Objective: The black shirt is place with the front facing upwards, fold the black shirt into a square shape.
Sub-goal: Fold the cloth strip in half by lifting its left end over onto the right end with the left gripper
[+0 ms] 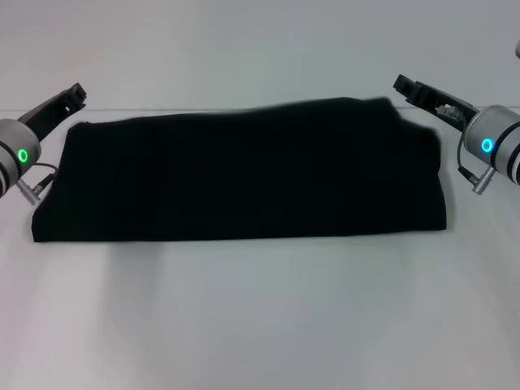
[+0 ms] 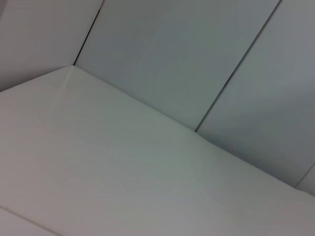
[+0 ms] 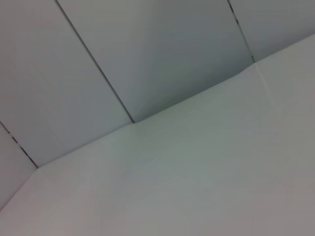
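The black shirt (image 1: 244, 171) lies flat on the white table (image 1: 260, 317) as a wide folded band, its long edges running left to right. No lettering or label shows on it. My left gripper (image 1: 71, 97) hovers just off the shirt's far left corner, apart from the cloth. My right gripper (image 1: 409, 86) is by the far right corner, close to a raised fold there. Neither wrist view shows the shirt or a gripper.
Both wrist views show only the white table surface (image 2: 98, 177) and the pale wall panels (image 3: 162, 49) behind it. A seam in the table top runs just behind the shirt.
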`<state>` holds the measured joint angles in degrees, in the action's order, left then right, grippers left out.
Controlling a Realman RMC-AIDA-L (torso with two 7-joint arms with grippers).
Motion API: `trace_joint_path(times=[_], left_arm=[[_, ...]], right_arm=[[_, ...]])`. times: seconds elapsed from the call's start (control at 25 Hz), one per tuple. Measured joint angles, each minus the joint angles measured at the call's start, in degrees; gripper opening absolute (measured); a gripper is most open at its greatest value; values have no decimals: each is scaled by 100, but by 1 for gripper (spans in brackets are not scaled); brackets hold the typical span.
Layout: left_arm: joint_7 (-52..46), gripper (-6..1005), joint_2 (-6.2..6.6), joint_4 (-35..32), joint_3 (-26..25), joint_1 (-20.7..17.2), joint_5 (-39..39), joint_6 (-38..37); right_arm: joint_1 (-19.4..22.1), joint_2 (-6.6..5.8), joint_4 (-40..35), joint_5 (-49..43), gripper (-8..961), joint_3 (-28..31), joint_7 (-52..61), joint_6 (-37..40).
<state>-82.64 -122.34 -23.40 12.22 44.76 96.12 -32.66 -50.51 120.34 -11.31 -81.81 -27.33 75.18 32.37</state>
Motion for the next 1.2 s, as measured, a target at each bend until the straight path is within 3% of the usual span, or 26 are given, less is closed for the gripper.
trace_joint_path(times=[0.04, 0.2, 0.44, 0.56, 0.64, 0.84, 1.0, 1.2], left_arm=[[114, 115, 0, 42, 0, 1, -87, 0], [308, 282, 19, 140, -2, -14, -368, 2], [-2, 446, 78, 148, 97, -244, -361, -464], [-723, 520, 232, 159, 604, -579, -333, -1017], [-1484, 560, 433, 196, 1146, -868, -331, -1513], [-3187, 643, 896, 230, 2087, -1446, -269, -2441], [-4061, 649, 1029, 1, 2219, -1869, 42, -3090], [-4721, 712, 1014, -395, 2075, -2291, 475, -3592]], right_arm=[[-1, 0, 17, 69, 360, 1, -53, 11], [25, -2, 28, 133, 451, 45, -76, 59], [232, -33, 21, 156, 591, -32, -77, 511], [483, -53, -125, -5, 665, -452, -93, 1090], [662, -56, -308, -157, 715, -870, -95, 1461], [1077, -70, -799, -697, 706, -1943, -388, 2391], [1257, -59, -906, -891, 705, -2498, -962, 2848], [1325, -29, -865, -902, 705, -2919, -1464, 3107]])
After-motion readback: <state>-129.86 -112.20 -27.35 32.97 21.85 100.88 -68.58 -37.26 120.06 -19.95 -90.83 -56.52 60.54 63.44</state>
